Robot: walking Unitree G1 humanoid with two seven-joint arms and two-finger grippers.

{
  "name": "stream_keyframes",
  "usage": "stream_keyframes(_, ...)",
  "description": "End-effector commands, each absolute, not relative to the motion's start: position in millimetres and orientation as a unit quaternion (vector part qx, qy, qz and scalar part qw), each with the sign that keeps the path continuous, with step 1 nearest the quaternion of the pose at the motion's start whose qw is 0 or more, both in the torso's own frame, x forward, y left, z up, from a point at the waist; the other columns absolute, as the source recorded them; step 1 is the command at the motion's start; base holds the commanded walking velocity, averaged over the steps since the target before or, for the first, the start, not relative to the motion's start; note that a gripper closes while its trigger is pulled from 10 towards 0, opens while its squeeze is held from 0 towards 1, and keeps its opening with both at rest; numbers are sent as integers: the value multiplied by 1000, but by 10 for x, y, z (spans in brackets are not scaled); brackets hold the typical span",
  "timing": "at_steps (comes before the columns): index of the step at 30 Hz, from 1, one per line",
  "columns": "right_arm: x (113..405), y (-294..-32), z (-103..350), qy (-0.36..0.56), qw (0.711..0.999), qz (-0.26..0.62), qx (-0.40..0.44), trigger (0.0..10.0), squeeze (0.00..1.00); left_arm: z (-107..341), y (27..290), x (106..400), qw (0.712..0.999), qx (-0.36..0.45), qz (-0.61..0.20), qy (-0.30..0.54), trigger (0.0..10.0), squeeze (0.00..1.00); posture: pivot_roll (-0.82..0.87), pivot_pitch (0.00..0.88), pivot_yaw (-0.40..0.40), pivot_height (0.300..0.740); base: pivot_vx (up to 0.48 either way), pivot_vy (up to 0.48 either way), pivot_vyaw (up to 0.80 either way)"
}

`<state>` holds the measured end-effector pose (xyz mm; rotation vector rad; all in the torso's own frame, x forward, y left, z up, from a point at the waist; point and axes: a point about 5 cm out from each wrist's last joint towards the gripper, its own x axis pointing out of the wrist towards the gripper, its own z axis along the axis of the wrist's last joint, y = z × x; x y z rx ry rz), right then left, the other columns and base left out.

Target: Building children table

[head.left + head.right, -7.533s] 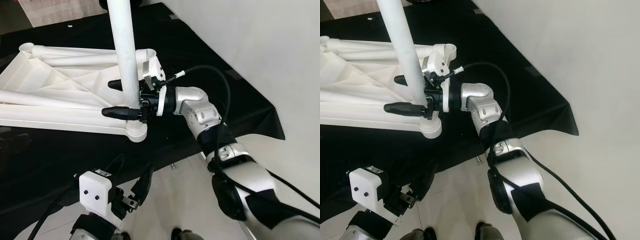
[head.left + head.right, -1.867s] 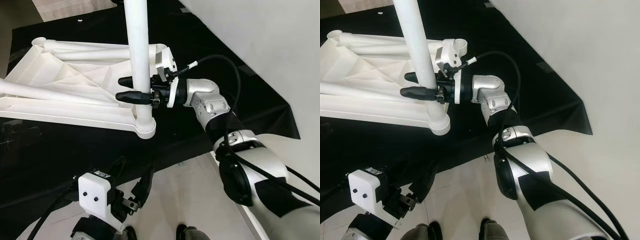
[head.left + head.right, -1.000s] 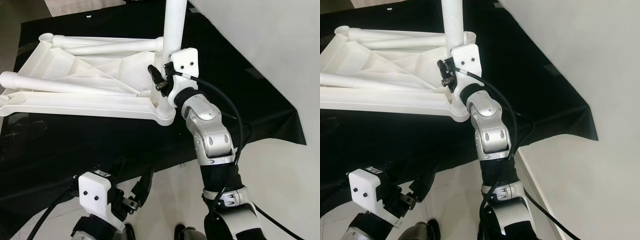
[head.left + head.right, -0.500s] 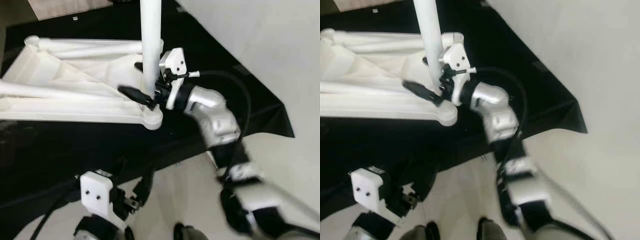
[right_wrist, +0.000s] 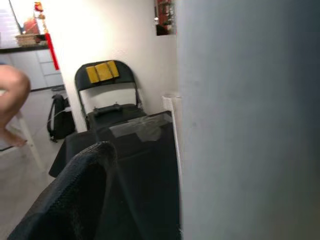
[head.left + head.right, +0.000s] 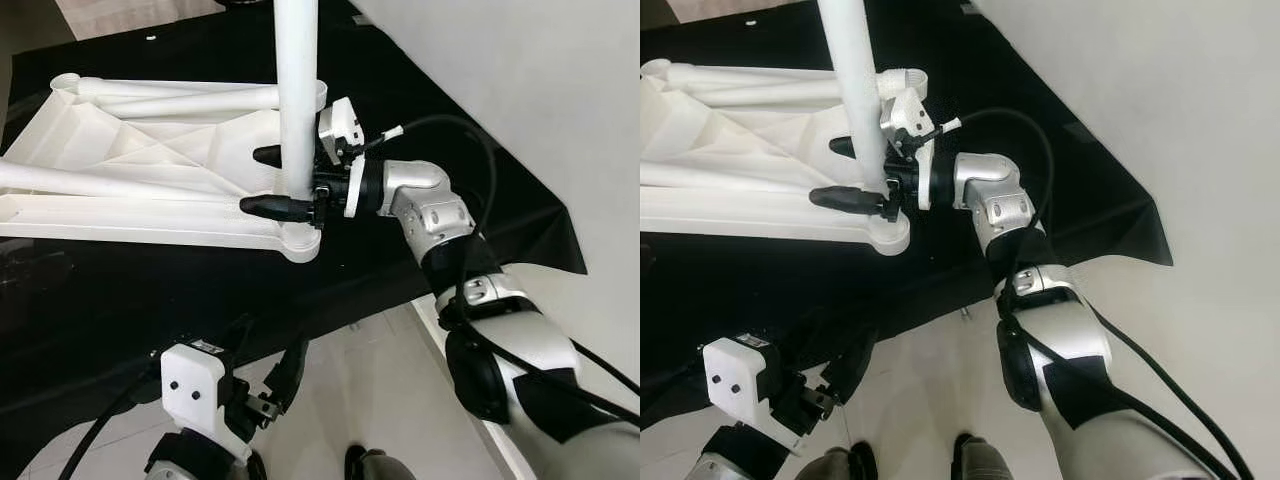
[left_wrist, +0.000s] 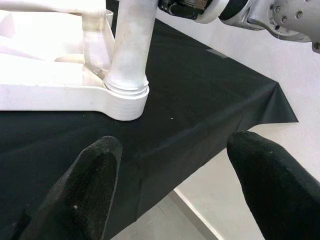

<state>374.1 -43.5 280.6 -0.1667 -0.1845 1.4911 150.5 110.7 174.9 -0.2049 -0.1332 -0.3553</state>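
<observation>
The right gripper [image 6: 268, 181] reaches in sideways with its jaws set around the upright white table leg [image 6: 297, 95], one black finger on each side of the tube, low down just above the socket. The jaws look open around the leg, with a gap between one finger and the tube. In the right wrist view that leg [image 5: 250, 120] is a broad pale column hard against the camera, with one finger [image 5: 70, 200] beside it and a folding chair [image 5: 107, 97] in the room beyond.

The leg stands in a round corner socket [image 6: 298, 242] of the upturned white children's table [image 6: 140, 180], which lies underside up on a black cloth [image 6: 120, 290] over the tabletop. Directly below the right jaws is that socket; beyond them, on the far side of the leg, the ribbed underside spreads out, with two more legs [image 6: 180, 98] lying flat along it.

The left gripper [image 7: 170, 190] hangs low, in front of the cloth's edge and well apart from the table. Its jaws are wide apart and hold nothing; the left wrist view looks between the two fingers [image 7: 92, 185] at the socket [image 7: 125, 97] and the leg's base straight ahead of them. A white wall [image 6: 500, 80] runs along the right of the cloth.
</observation>
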Motion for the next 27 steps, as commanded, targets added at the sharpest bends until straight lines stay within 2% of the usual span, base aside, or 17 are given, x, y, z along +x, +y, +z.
stream_keyframes(1,3701,-309,2809,-90,700,704,-76,0,0,1748,1114,1475,978,-98,-172,-62,10000,0,119,240,-33,740,0,0,0)
stream_keyframes(9,3718,-337,2814,-91,699,706,-73,0,0,1750,1112,1473,978,-98,-172,-62,10000,0,121,242,-36,740,0,0,0)
stream_keyframes(12,3748,-391,2802,-93,713,691,-74,0,0,1751,1105,1479,978,-99,-171,-62,10000,0,116,242,-41,740,0,0,0)
stream_keyframes(13,3770,-416,2778,-91,728,674,-86,0,0,1750,1102,1479,978,-99,-171,-63,10000,0,116,242,-41,740,0,0,0)
stream_keyframes(14,3770,-416,2778,-91,728,674,-86,0,0,1750,1102,1479,978,-99,-171,-63,10000,0,116,242,-41,740,0,0,0)
stream_keyframes(15,3813,-472,2726,-88,756,639,-113,0,0,1748,1099,1478,978,-100,-171,-63,10000,0,110,243,-47,740,0,0,0)
stream_keyframes(16,3813,-472,2726,-88,756,639,-113,0,0,1748,1099,1478,978,-100,-171,-63,10000,0,110,243,-47,740,0,0,0)
stream_keyframes(17,3882,-563,2651,-71,800,583,-119,0,0,1745,1093,1472,978,-100,-171,-62,10000,0,112,243,-60,740,0,0,0)
stream_keyframes(18,3965,-730,2511,-50,865,484,-122,0,0,1744,1087,1460,978,-99,-171,-62,10000,0,131,245,-77,740,0,0,0)
stream_keyframes(19,3965,-730,2511,-50,865,484,-122,0,0,1744,1087,1460,978,-99,-171,-62,10000,0,131,245,-77,740,0,0,0)
stream_keyframes(20,4010,-859,2415,-36,901,414,-124,0,0,1744,1082,1451,978,-97,-172,-62,10000,0,131,245,-77,740,0,0,0)
stream_keyframes(21,3947,-1089,2152,-2,951,294,-96,0,0,1740,1099,1442,979,-96,-167,-60,10000,0,132,255,-82,740,0,0,0)
stream_keyframes(22,3947,-1089,2152,-2,951,294,-96,0,0,1740,1099,1442,979,-96,-167,-60,10000,0,132,255,-82,740,0,0,0)
stream_keyframes(23,3831,-1322,1985,19,978,188,-89,0,0,1743,1116,1440,980,-95,-163,-60,10000,0,129,261,-73,740,0,0,0)
stream_keyframes(24,3831,-1322,1985,19,978,188,-89,0,0,1743,1116,1440,980,-95,-163,-60,10000,0,129,261,-73,740,0,0,0)
stream_keyframes(26,3684,-1568,1818,41,993,84,-66,0,0,1740,1128,1445,981,-94,-159,-60,10000,0,117,254,-62,740,0,0,0)
stream_keyframes(27,3684,-1568,1818,41,993,84,-66,0,0,1740,1128,1445,981,-94,-159,-60,10000,0,117,254,-62,740,0,0,0)
